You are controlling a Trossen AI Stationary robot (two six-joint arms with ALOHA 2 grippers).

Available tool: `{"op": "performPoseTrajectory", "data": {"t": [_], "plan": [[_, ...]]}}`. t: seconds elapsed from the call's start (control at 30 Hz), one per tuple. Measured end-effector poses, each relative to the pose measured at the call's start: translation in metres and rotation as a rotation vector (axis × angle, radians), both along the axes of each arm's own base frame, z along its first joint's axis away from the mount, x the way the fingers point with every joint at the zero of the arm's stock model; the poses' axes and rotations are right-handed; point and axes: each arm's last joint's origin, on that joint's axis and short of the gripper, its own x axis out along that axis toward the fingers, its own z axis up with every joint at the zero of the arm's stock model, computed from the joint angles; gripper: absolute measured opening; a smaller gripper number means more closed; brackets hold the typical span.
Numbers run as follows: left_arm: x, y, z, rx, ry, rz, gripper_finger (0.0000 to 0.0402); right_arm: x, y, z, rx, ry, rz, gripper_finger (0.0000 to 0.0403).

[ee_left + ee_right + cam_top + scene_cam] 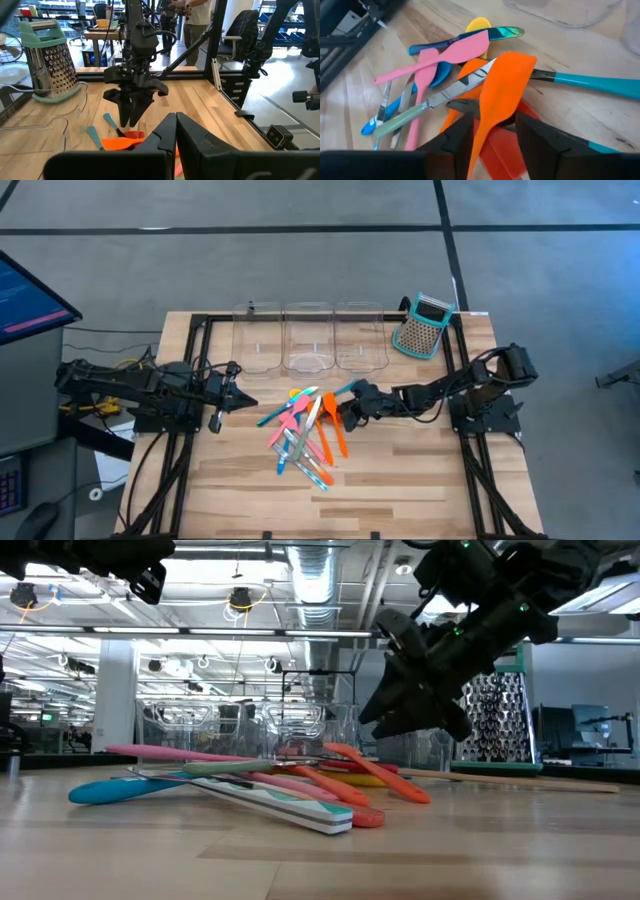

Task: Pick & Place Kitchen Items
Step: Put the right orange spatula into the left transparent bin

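Picking stage, by the look of it: wooden surface (400, 480) carried all the kitchen items loose, none binned yet. Stood three clear bins (309, 337) in a row along the far edge, apparently holding nothing. Stood a teal-and-grey grater (422, 326) just beside the right-most bin, near the far right corner; not part of the job.

Lay in a crossed heap mid-surface, well short of the bins: utensil pile (305, 430), w/ spatulas, spoons and knives overlapping. Hung low over the heap's right side: right tool (497, 132), spread, one finger either side of the orange spatula (505, 85), not pinching anything. Sat parked at the left side of the surface, clear of the heap: left tool (240, 397), pressed together, holding nothing.

Next move, prob.: drop a bit, close on the orange spatula's handle, lift straight up, carry to a bin. Called for a clean pinch on one item only.

In the way: pale-green-handled knife (420, 107) crossed right at the spatula, red spatula (500, 155) underneath, teal spoon (590, 82) close alongside. Could drag or snag on lift, esp. the knife. Lay farther off and less of a worry: pink spoon (455, 50). Stood beyond the surface, in the room: a person (197, 20), uninvolved.
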Motion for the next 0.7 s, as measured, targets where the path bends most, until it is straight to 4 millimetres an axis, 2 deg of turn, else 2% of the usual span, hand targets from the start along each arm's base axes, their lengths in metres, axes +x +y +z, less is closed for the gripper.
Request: {"op": "performPoseTrajectory", "data": {"t": [0.4,0.7], "plan": [[0.000,0.000,0.000,0.000,0.000,0.000,0.0003,0.001,-0.011,0.000,0.004,-0.005,-0.050,0.0206],[0.000,0.000,0.000,0.000,0.000,0.000,0.0003,0.005,-0.008,0.006,0.000,-0.075,-0.052,0.0196]]}}
